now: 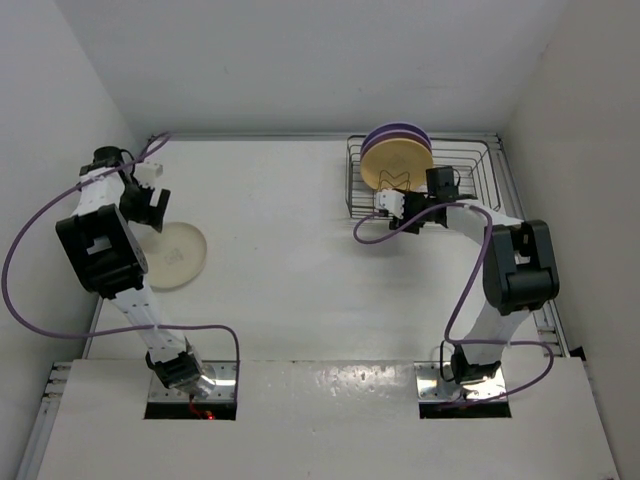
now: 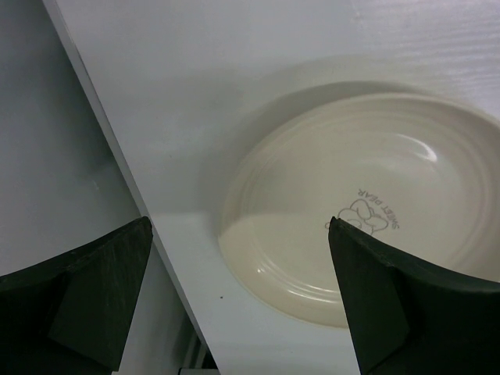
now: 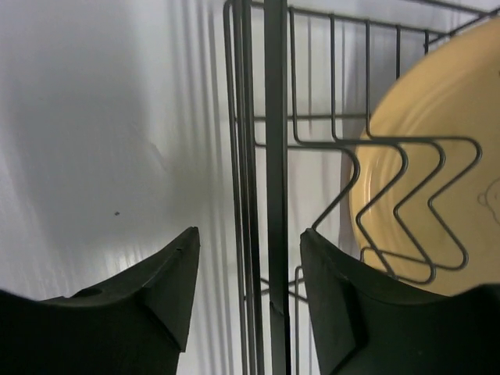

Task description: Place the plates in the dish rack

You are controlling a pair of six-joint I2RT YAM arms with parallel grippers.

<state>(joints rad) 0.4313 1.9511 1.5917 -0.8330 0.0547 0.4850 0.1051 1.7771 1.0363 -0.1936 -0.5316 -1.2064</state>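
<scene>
Status: three plates stand in the rectangular grey wire dish rack (image 1: 349, 180) at far right. The round orange-yellow plastic plate (image 1: 395, 165) is in front, with two lavender purple plates (image 1: 395, 131) just behind it. The round cream-white plastic plate (image 1: 175, 255) lies flat, face up, on the white table (image 1: 280, 230), close to its left edge.

Left gripper (image 2: 238, 226) hangs over that plate's rim, jaws fully apart and empty. We read the step as picking this last plate. Our advice:
- Come down with the rim between the fingers, one pad in the well and one outside.
- Close slowly, since shallow slick plastic probably slips.
- Watch the outer finger, which sits out past the table edge.

Right gripper (image 3: 248, 238) is partly open, holds nothing and straddles the rack's rim wire. We would back it off before delivery.

Unclear:
- The left arm covers part of the cream plate from above, and the wrist view crops it.
- The lavender plates are mostly hidden, so we cannot tell their slots.
- We cannot tell whether the right fingers touch the wire.
</scene>
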